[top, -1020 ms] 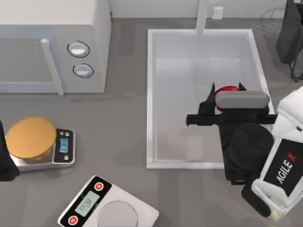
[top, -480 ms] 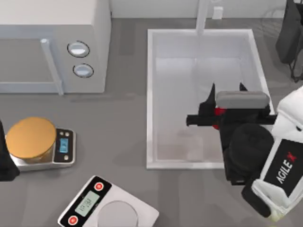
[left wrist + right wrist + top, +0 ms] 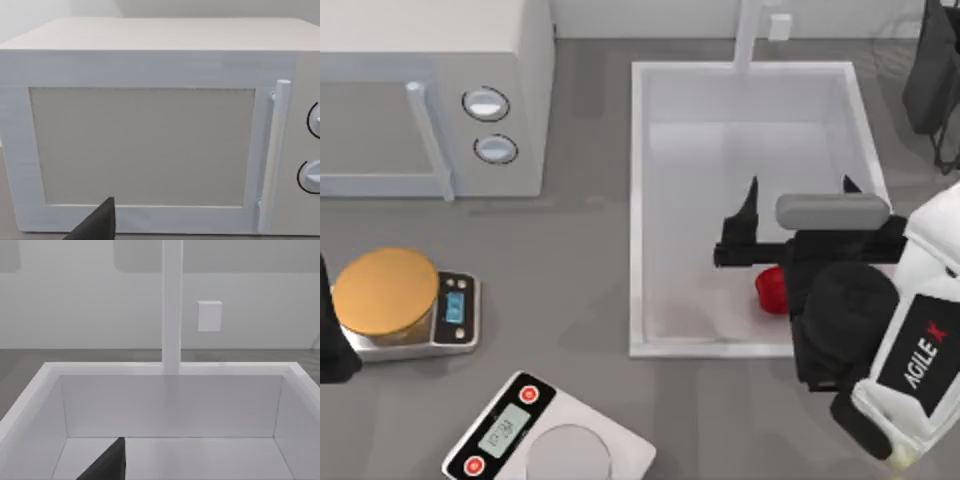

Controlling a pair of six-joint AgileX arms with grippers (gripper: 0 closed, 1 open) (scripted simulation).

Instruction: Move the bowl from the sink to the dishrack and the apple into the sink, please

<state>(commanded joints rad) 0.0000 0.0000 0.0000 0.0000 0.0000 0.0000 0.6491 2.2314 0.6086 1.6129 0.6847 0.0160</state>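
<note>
In the top view the right gripper [image 3: 798, 190] hung over the right half of the sink [image 3: 638, 200], its two dark fingers [image 3: 750, 200] spread wide with nothing between them. A second earlier the same fingers had stood closer together with the apple clamped between them above the basin; half a second earlier only a sliver of red showed under the wrist. At this moment the apple [image 3: 770, 289] lay on the sink floor toward the near right corner, partly covered by the arm above it, and apart from the fingers. That read as a release: the fruit had dropped out of the grip and come to rest inside the basin, so the apple half of the task looked done. The bowl could not be found in the sink, whose floor was otherwise bare in the top view and in the right wrist view, where the faucet post [image 3: 172, 305] rose at the far wall; whether the bowl already sat in the dishrack could not be told from these views. The left gripper [image 3: 328, 340] stayed parked at the left edge of the surface beside the orange-topped scale [image 3: 390, 300], facing the microwave [image 3: 150, 130]; whether its fingers were apart or together could not be told.
</note>
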